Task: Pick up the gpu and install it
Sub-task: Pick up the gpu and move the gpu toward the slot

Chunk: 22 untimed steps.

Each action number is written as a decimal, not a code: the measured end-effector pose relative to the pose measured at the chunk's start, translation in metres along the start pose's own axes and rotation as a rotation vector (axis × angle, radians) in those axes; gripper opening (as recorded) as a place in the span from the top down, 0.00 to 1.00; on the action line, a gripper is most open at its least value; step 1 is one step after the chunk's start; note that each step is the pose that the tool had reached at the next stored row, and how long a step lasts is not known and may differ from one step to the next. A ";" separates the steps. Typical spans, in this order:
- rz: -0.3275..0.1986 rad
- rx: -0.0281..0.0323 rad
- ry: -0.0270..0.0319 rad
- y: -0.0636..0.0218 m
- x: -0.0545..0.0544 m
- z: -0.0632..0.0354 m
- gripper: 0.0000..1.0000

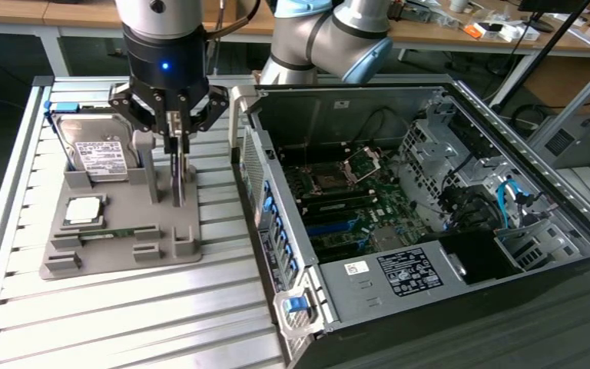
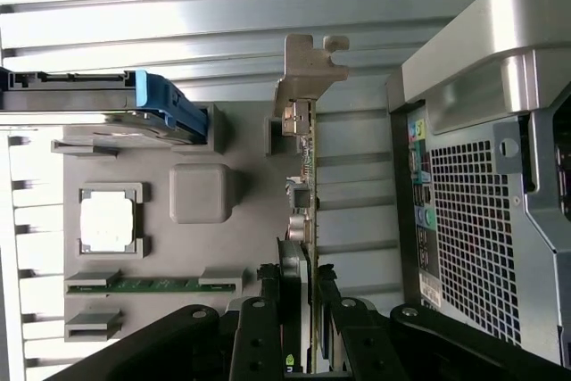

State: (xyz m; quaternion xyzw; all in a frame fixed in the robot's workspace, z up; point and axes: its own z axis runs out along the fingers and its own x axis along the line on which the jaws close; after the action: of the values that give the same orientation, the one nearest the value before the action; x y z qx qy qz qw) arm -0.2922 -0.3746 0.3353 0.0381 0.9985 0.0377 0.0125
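While upright, gpu (image 2: 310, 176) between fingers (image 2: 259, 332) of tool (image 2: 299, 287)

Slatted aluminium table (image 1: 120, 330), bearing all items listed. Open computer case (image 1: 346, 300), at 3 o'clock in the exterior view: motherboard (image 1: 352, 200) exposed, blue cables (image 1: 510, 201) at its 3 o'clock, labelled power supply (image 1: 410, 273) at its 6 o'clock. Grey fixture tray (image 1: 120, 257), at 9 o'clock: hard drive (image 1: 95, 157) upright at the tray's 12 o'clock edge; silver CPU (image 1: 83, 210) seated flat; green memory stick (image 1: 120, 231) just 6 o'clock of the CPU

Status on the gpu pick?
hand shut on gpu; gpu upright, lifted clear of gray holder; open case beside holder, no obstruction seen.
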 end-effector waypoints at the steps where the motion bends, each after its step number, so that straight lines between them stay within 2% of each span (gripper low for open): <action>1: 0.000 0.0000 0.0000 0.0001 0.000 -0.0008 0.73; 22: 0.000 0.0000 0.0001 0.0010 0.000 -0.0128 0.73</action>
State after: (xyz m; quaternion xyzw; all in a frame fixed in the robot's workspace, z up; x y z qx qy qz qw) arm -0.2922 -0.3746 0.3482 0.0381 0.9985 0.0377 0.0125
